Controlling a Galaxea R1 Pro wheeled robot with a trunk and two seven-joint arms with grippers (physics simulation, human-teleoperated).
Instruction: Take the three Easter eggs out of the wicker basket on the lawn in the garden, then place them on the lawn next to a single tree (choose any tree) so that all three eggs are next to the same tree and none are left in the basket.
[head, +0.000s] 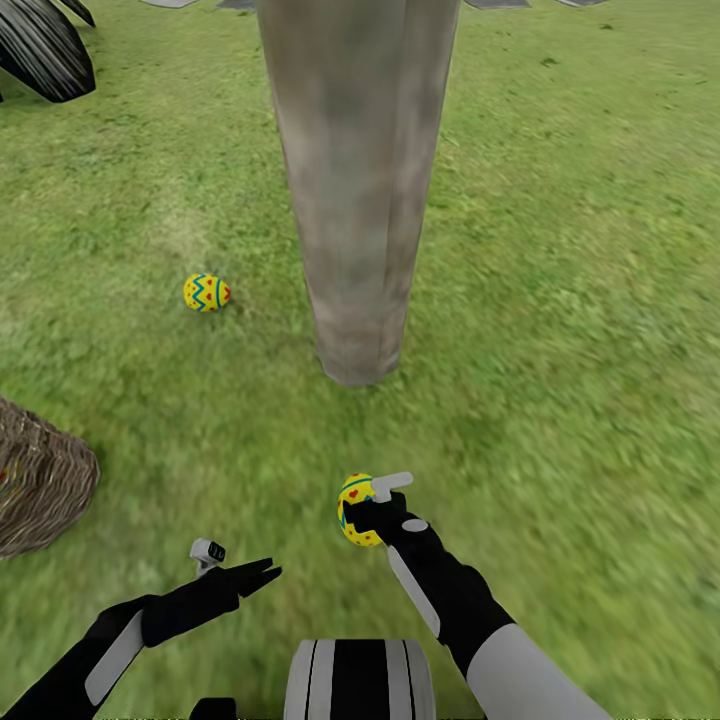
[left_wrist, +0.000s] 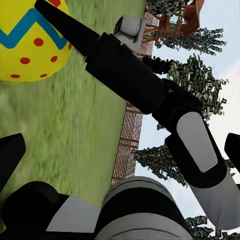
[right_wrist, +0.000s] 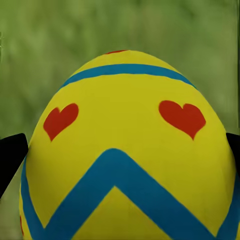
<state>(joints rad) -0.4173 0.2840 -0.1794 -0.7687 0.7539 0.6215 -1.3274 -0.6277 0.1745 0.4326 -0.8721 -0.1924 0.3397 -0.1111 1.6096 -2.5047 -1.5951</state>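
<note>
The tree's grey-beige trunk rises from the lawn straight ahead. One yellow Easter egg with blue zigzags lies on the grass just left of the trunk's base. My right gripper is shut on a second egg, held low over the grass in front of the trunk; up close this egg sits between the dark fingertips. The same held egg appears in the left wrist view. My left gripper hangs open and empty nearby. The wicker basket stands at the left edge, its inside cut off.
Dark palm fronds reach in at the far left. Grey paving borders the grass behind the tree. The slatted fence, dark conifers and a wooden playset appear in the left wrist view. Open grass spreads right of the trunk.
</note>
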